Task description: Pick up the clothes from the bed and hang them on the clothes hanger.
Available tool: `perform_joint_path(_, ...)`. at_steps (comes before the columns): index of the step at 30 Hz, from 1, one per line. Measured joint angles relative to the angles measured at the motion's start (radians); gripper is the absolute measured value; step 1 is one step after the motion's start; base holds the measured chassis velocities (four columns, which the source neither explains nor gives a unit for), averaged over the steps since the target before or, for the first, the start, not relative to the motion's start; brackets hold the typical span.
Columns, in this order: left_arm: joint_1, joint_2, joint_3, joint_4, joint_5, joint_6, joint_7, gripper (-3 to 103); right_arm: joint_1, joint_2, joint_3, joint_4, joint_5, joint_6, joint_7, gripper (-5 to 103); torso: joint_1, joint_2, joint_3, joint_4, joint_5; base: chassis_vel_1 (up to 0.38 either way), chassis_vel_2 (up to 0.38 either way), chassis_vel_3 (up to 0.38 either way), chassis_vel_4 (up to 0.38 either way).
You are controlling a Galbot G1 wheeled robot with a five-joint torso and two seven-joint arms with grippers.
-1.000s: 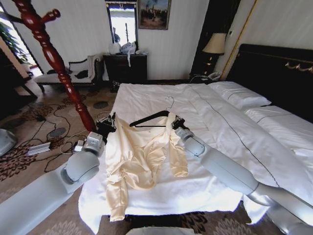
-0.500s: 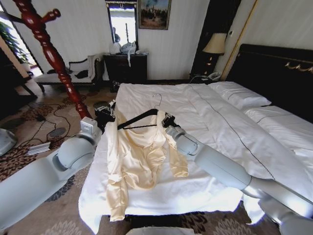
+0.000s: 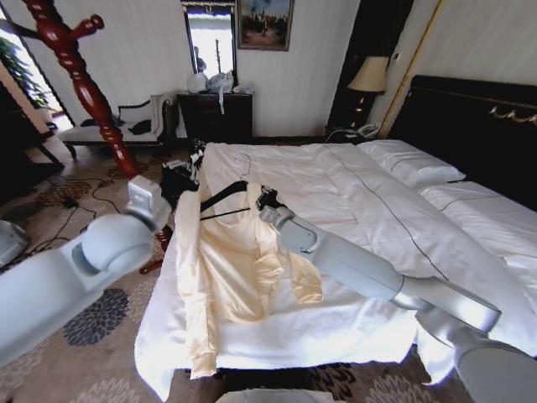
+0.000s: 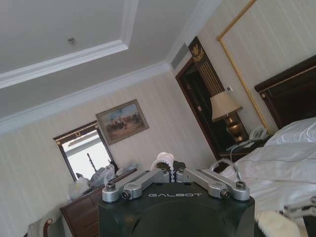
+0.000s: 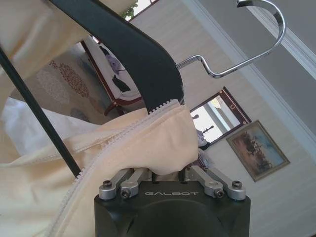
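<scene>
The left gripper [image 4: 170, 170] points up toward the far wall, its black body marked GALBOT and its silver linkages drawn in close, pinching a small bunch of pale cream cloth [image 4: 164, 159] between them. Just beside it a silver wire hook [image 4: 228, 167] curves up. Behind lie the white bedding of the bed [image 4: 276, 163] and its dark headboard [image 4: 291, 91]. A lamp [image 4: 226, 106], a framed painting [image 4: 122, 121] and a mirror [image 4: 85, 152] stand along the striped wall.
</scene>
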Motion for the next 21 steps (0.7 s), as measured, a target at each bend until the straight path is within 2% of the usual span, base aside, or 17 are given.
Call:
perform_joint_path(2,-0.113,-0.024,0.062,0.052,-0.017,-0.001,0.016,1,0.037,0.025,-0.018,-0.018,0.002,-0.001,-0.015,22,0.0,0.0,0.0,-0.0002,0.0,0.0,0.0,0.0,0.0)
perform_joint_path(4,-0.274,-0.066,0.147,0.129,-0.056,-0.005,0.025,1,0.095,0.064,-0.039,-0.039,0.006,-0.007,-0.038,22,0.0,0.0,0.0,-0.0002,0.0001,0.0,0.0,0.0,0.0)
perform_joint_path(5,-0.274,-0.066,0.147,0.129,-0.056,-0.005,0.025,1,0.095,0.064,-0.039,-0.039,0.006,-0.007,-0.038,22,0.0,0.0,0.0,-0.0002,0.0001,0.0,0.0,0.0,0.0)
perform_joint_path(9,-0.461,-0.115,0.256,0.167,-0.09,-0.015,0.049,1,0.18,0.131,-0.065,-0.12,0.018,-0.014,-0.067,22,0.0,0.0,0.0,0.0004,0.0,0.0,0.0,0.0,0.0)
perform_joint_path(14,-0.531,-0.119,0.282,0.102,-0.143,-0.002,0.053,1,0.223,0.165,-0.07,-0.213,0.025,-0.013,-0.084,22,0.0,0.0,0.0,0.0,0.0002,0.0,0.0,0.0,0.0)
perform_joint_path(16,-0.553,-0.083,0.28,0.044,-0.173,0.0,0.076,1,0.24,0.169,-0.07,-0.276,0.024,0.005,-0.09,22,0.0,0.0,0.0,0.0,0.0003,0.0,0.0,0.0,0.0)
perform_joint_path(21,-0.54,-0.021,0.254,0.008,-0.181,-0.009,0.103,1,0.234,0.136,-0.06,-0.311,0.022,0.028,-0.091,22,0.0,0.0,0.0,0.0008,0.0003,0.0,0.0,0.0,0.0)
